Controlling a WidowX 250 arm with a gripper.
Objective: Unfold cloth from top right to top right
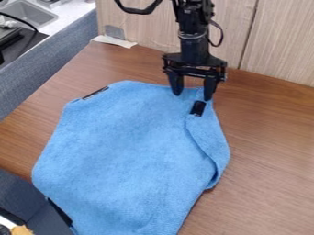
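The gripper [193, 90] hangs at the upper right end of the blue cloth [122, 147], its two fingers spread apart and pointing down. The fingertips are at the cloth's top edge; whether they touch it I cannot tell. Along the cloth's right side a narrow flap [208, 140] lies folded over, with a black tag [198, 108] at its upper tip, just below the gripper. A second dark strip [95, 93] shows at the upper left edge. The cloth's lower left part hangs over the table's edge.
The brown wooden table [270, 160] extends to the right of the cloth. A light wood panel [282, 41] stands behind it. Pale tape [114, 41] sticks at the table's back left corner. At the upper left are a grey sink [30, 13] and a grey-blue partition [58, 64].
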